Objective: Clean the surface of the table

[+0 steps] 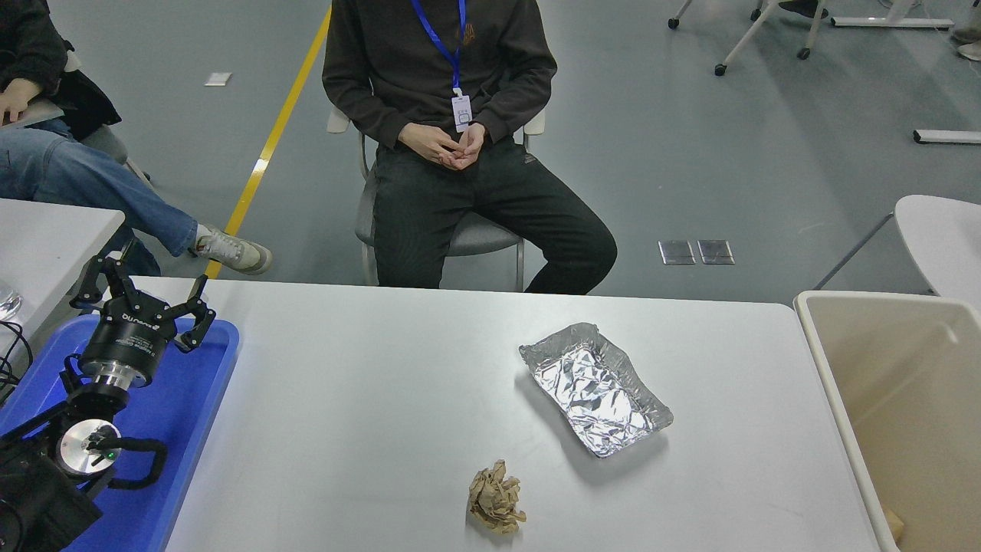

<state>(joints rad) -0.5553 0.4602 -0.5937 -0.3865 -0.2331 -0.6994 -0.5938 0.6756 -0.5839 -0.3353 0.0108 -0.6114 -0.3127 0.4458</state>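
Right now the wide grey-white counter [368, 399] stretches across the middle of the room, carrying a crumpled foil tray [596, 389] right of centre and a wad of brown paper [497, 498] near its front edge, well apart from the foil. The left end effector [144, 295] hangs parked over a blue tray [184, 414] at the left, fingers spread wide. A beige bin [889, 383] stands at the right end. A person [452, 130] sits behind, hands clasped.

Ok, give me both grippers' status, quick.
Left gripper: open, holding nothing, parked over the blue tray.
Right gripper: not in view.
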